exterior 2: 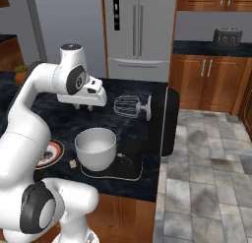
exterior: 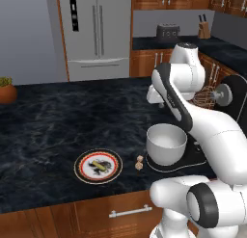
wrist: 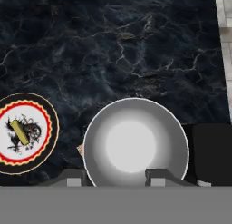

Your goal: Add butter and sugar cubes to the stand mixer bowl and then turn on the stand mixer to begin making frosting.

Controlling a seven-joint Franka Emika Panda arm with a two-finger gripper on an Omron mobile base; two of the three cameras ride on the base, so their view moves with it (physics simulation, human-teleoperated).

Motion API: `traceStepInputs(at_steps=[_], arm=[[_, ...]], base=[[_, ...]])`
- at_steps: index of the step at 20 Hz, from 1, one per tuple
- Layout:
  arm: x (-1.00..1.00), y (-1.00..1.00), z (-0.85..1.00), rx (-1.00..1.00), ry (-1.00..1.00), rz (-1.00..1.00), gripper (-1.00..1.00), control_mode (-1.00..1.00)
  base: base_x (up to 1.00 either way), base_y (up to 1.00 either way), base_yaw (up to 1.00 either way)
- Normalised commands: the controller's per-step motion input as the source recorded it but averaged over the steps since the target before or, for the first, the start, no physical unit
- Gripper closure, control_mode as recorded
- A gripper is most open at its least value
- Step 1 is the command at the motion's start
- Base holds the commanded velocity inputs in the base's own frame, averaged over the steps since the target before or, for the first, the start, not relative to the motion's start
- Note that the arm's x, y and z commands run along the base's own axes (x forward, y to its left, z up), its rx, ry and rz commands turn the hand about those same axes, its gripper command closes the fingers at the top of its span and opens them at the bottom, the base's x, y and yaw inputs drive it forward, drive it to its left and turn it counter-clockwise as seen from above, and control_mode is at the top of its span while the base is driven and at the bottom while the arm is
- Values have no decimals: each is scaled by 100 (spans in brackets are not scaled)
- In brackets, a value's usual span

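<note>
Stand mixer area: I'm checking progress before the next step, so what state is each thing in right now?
stand mixer bowl: empty, seated on the mixer's base.
stand mixer: head tilted up, whisk raised clear of the bowl.
butter: lying on the plate, not yet moved.
sugar cubes: on the counter between plate and bowl.
plate: on the counter, holding the butter.
claw: open, empty, above the bowl.

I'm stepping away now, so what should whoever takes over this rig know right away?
Gripper: open, holding nothing, hanging above the stand mixer bowl.
Butter: on the red-rimmed plate, left of the bowl.
Sugar cubes: on the counter between plate and bowl.
Bowl: empty, on the stand mixer base, head tilted back.
Done: nothing. Left: butter in, cubes in, switch the mixer on.
</note>
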Motion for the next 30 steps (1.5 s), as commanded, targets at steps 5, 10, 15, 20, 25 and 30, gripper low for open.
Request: traceStepInputs(at_steps=[5,10,15,20,25,30], arm=[[0,0,0,0,0,0,-100,100],[0,0,0,0,0,0,-100,100],[0,0,0,0,0,0,-100,100],[-7,1,0,0,0,0,-100,-100],[-1,46,0,-6,0,0,-100,-100],[0,80,0,-14,2,0,-100,-100]], base=[[-17,0,0],[-69,0,-4],[-52,0,-3],[-22,0,-1],[0,0,0],[0,0,0]])
